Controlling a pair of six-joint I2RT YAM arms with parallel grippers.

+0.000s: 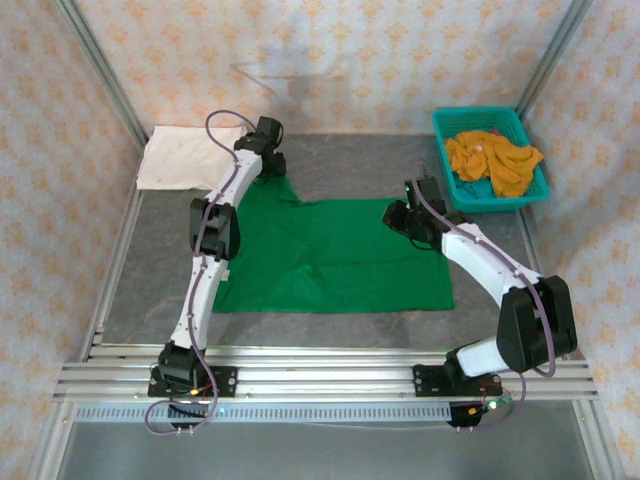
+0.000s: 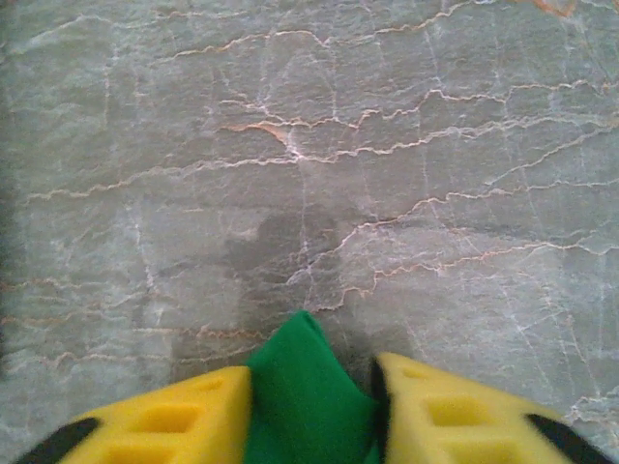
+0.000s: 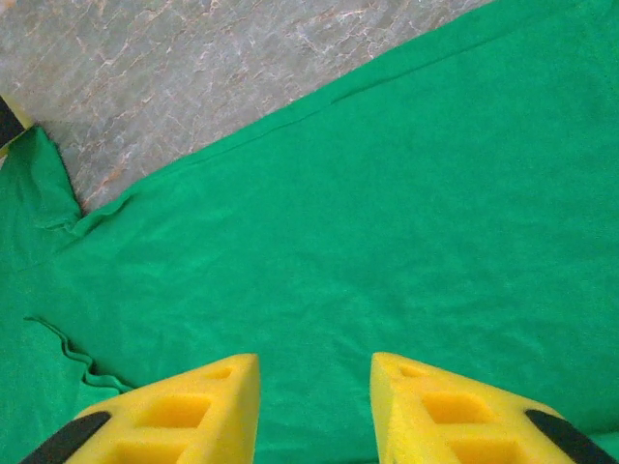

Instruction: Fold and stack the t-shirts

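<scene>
Bright, even, diffuse light falls on the bright green cloth t-shirt [image 1: 330,255], with no glare. In the left wrist view a faint soft shadow lies on the grey veined tabletop [image 2: 290,242] just beyond the shirt's tip, and the yellow foam fingertips [image 2: 174,420] beside it look slightly blurred.

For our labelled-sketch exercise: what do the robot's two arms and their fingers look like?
Both the left arm and right arm have white links with black joints and thin purple cables looping alongside. Fingers are yellow blocky wedges with rectangular hollows and black patches.
</scene>
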